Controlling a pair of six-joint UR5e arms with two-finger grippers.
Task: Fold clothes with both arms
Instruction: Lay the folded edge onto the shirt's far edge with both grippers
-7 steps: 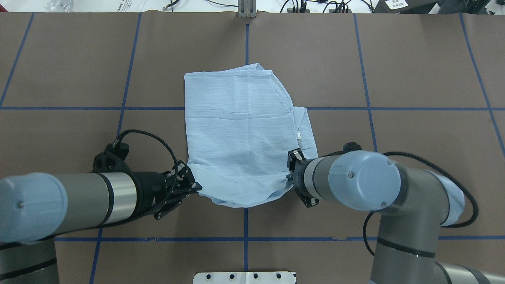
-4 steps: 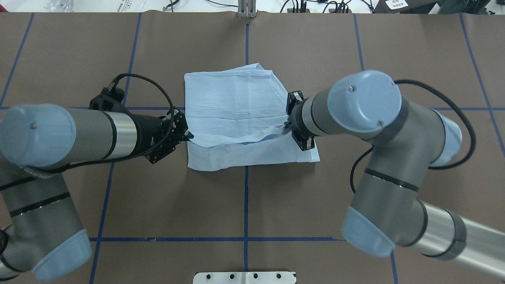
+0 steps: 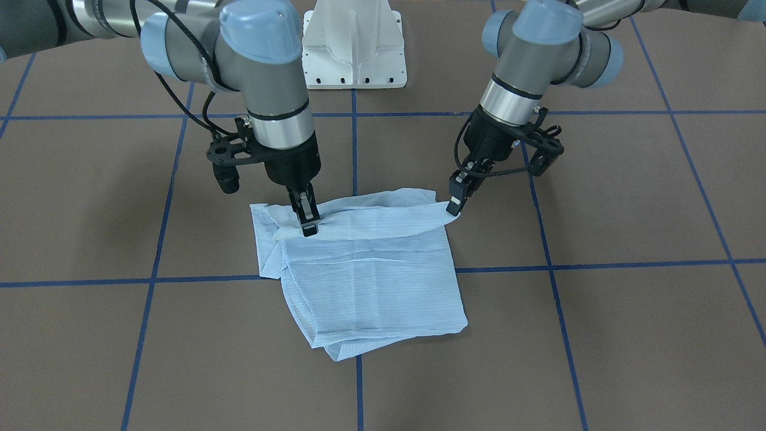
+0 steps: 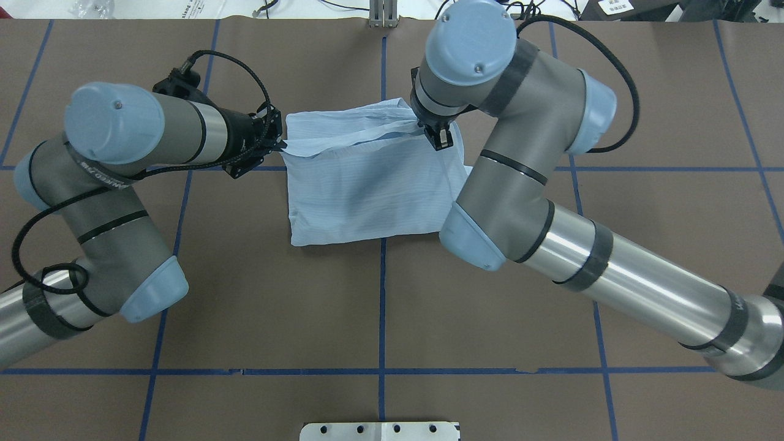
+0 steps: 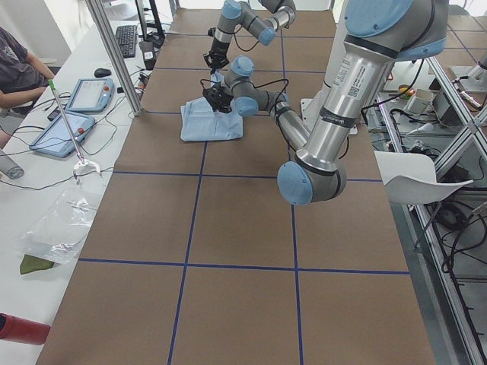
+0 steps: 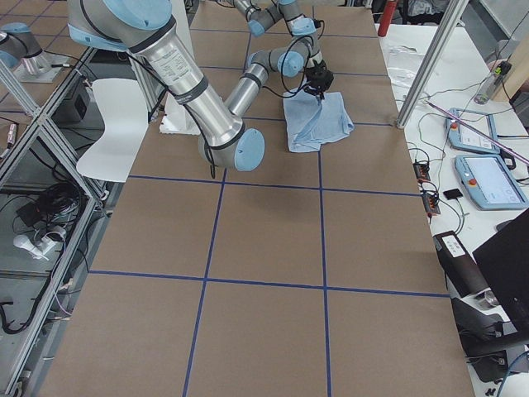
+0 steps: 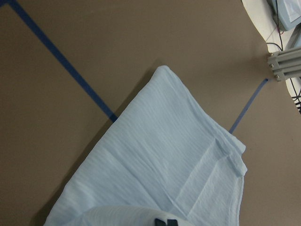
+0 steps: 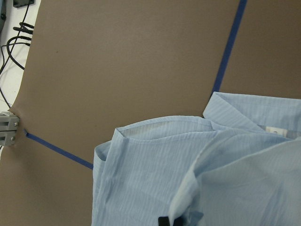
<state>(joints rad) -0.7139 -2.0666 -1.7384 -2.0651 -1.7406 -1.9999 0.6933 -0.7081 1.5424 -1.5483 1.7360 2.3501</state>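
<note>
So here's where I'm at with the shirt [image 4: 361, 190]. It's lying in a rough folded rectangle on the brown table [image 4: 245, 294], right under and between my two grippers. My left gripper [image 4: 277, 147] is pinched tight on one corner of the top layer, and my right gripper [image 4: 437, 137] is pinched on the opposite corner. The strip of cloth strung between them hangs well above the rest of the stack, sagging a bit in the middle.

That sag says it all imo: thin, light, totally limp fabric with no stiffness to lean on. It'll drape wherever gravity wants and probably slide over its own layers. It's not fragile, but a pinch on a single layer could slip out, and uneven pull from one hand would skew the fold. I'd say corners and hems are the spots to grab, both hands level, edge taut between them. Letting go low, close to the cloth under my fingertips, looks safest.
</note>
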